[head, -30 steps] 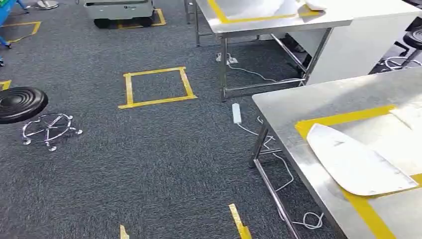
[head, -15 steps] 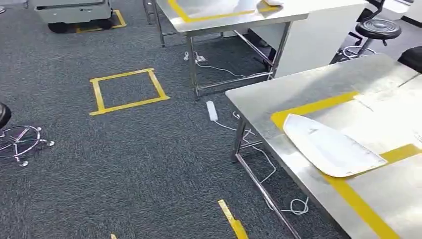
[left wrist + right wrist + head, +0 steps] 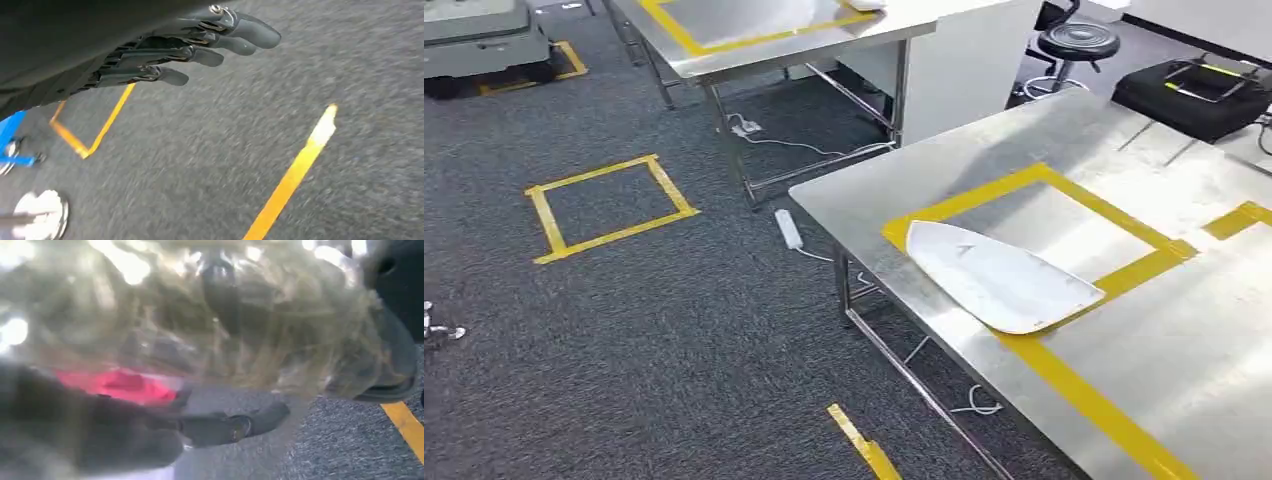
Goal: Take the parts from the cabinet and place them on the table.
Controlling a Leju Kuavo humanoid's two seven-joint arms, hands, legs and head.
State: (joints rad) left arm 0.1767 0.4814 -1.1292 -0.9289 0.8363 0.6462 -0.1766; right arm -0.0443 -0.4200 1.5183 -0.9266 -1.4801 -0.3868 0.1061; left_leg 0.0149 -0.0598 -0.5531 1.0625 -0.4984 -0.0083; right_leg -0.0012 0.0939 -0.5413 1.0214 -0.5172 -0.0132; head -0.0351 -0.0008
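Currently: right hand (image 3: 220, 425) grasping a clear-bagged part (image 3: 210, 325) for carrying to the steel desk (image 3: 1144, 360), where a white part (image 3: 999, 277) lies across the yellow tape frame (image 3: 1064, 190); left hand (image 3: 190, 47) released, fingers extended.

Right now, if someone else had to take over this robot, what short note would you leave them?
Left hand: hangs over the carpet, fingers apart, holding nothing.
Right hand: grips a clear, crinkly bagged part with a red patch; the picture is blurred, so what is inside is unclear.
One white part already lies on the near steel table, partly inside the yellow tape frame.
Left to do: set the bagged part on that table, then see whether the cabinet holds more.
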